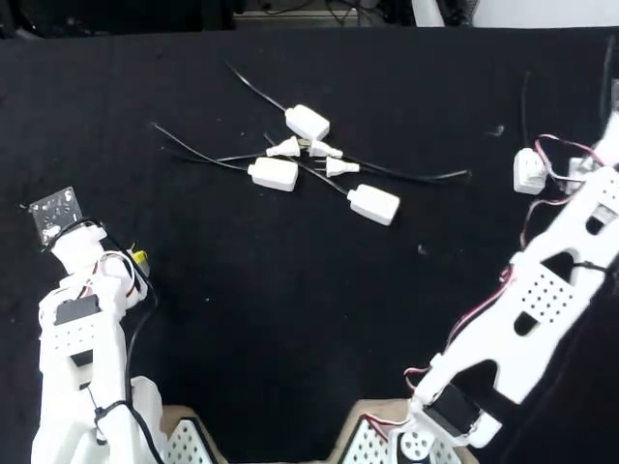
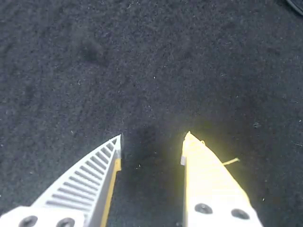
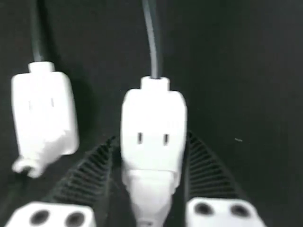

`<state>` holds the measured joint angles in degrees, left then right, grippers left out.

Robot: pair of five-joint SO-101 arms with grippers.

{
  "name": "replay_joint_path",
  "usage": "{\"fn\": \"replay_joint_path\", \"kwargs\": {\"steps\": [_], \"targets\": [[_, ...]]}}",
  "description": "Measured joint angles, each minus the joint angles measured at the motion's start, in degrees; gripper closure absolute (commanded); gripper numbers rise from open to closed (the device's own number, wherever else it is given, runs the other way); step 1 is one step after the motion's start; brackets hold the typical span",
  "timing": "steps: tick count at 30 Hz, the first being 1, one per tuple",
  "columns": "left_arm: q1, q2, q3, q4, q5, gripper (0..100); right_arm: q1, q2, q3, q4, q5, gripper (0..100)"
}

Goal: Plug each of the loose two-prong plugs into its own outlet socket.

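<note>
White socket [image 3: 152, 113] sits at far right between the fingers of the right gripper [image 3: 151, 138], which are opening at its two sides, letting it go; its long axis runs straight out along the jaws, cord leading away; a second socket [image 3: 45, 113] lies just beside it, parallel. Well to the left lie the loose plugs [image 1: 325, 150], in the tangle at the far middle of the black table [image 1: 290, 319]; the left gripper [image 2: 151, 141] hangs spread and empty over bare cloth at near left; being on the move, the right looks the likelier arm to fetch a plug.
</note>
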<state>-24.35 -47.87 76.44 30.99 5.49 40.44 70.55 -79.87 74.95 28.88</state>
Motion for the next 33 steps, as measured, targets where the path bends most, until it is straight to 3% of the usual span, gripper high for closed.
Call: {"fn": "replay_joint_path", "kwargs": {"steps": [4, 9, 15, 22, 27, 33], "targets": [[0.00, 0.00, 0.00, 0.00, 0.00, 79, -1.85, 0.18, -0.88, -0.97, -0.88, 79.8], [0.00, 0.00, 0.00, 0.00, 0.00, 79, -1.85, 0.18, -5.63, 0.00, -5.01, 64.9], [0.00, 0.00, 0.00, 0.00, 0.00, 79, -1.85, -1.85, -11.87, 2.81, -6.15, 69.6], [0.00, 0.00, 0.00, 0.00, 0.00, 79, -4.13, -15.47, -11.87, 2.81, -13.10, 70.1], [0.00, 0.00, 0.00, 0.00, 0.00, 79, -10.90, -27.08, -12.48, 6.95, -13.98, 70.1], [0.00, 0.00, 0.00, 0.00, 0.00, 79, -24.09, -38.77, -12.92, 14.68, -16.88, 70.1]]}}
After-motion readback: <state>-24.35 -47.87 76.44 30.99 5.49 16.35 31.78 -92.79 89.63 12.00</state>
